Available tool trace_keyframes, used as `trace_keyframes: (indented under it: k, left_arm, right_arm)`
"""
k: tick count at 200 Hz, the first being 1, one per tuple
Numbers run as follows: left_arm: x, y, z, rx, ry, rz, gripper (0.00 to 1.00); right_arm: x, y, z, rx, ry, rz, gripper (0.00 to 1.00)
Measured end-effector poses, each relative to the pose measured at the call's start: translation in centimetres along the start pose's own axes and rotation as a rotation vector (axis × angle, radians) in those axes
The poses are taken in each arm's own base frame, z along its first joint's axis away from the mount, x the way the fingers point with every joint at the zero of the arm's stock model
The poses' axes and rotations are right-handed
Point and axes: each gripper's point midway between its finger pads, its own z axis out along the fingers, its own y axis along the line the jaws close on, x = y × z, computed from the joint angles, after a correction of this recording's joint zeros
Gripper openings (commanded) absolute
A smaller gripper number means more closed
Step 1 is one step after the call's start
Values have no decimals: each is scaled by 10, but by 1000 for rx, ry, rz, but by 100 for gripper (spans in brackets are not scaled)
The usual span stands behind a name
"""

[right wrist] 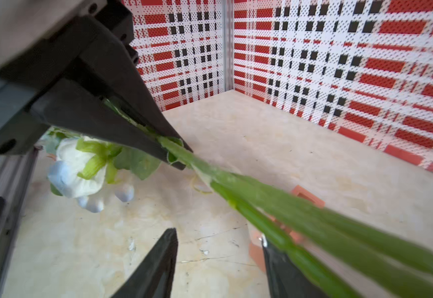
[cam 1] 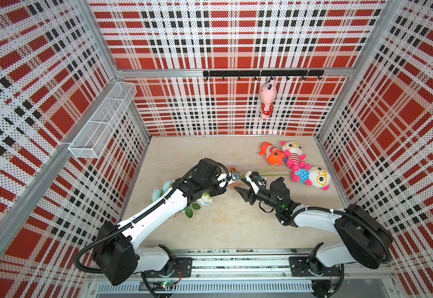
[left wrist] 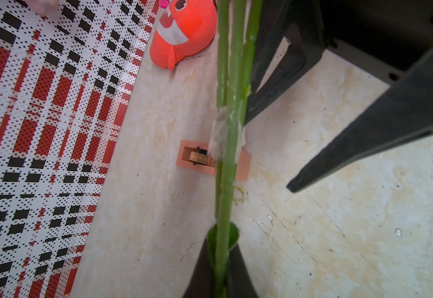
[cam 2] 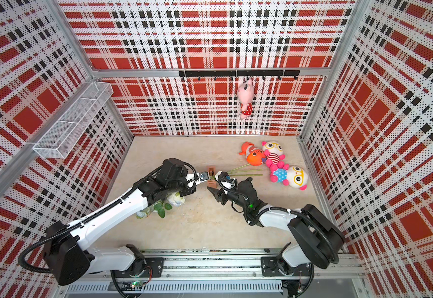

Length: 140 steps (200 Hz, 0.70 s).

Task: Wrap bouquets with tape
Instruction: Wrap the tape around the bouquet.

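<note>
Left pincer (right wrist: pixel 176 157) clamped on the bouquet (right wrist: pixel 76 167), right pincer (right wrist: pixel 216 234) empty with its jaws apart, just beside the stems (left wrist: pixel 232 64).
Mid-frame in both top views, the stems hang over the tape (left wrist: pixel 187 154) on the tabletop (left wrist: pixel 339 232). A clear strip (left wrist: pixel 223 131) clings loosely, so it looks best to press it flat round every stem, left steady.

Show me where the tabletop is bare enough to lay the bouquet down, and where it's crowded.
Widest bare table: front middle, between left arm, right arm and front rail. Also the back-left stretch between back wall and left arm. Crowded: back right with the plush toys, and the centre, around tape dispenser and bouquet stems.
</note>
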Motion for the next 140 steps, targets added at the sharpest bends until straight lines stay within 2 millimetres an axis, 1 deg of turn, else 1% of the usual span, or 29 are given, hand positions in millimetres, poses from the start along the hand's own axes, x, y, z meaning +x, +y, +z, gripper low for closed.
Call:
trace_keyframes:
  k: [22,34,41,92,110,140]
  left_arm:
    - [1,0,1,6,-1,-4,0]
    - [1,1,1,7,-7,-8,0]
    - [1,2,1,7,-10,-10,0]
    - [4,6,1,3,-17,-26,0]
    - [4,5,1,7,-19,-30,0]
    - [8,3,4,12,-10,-44,0]
  right_arm:
    - [1,5,7,-41,16,9,17]
    - [0,8,10,-64,18,22,9]
    - [0,10,10,-74,18,25,7]
    - [0,21,6,-135,8,85,2]
    - [-4,26,5,-162,-10,109,0]
    - [-9,31,3,-197,-27,133,0]
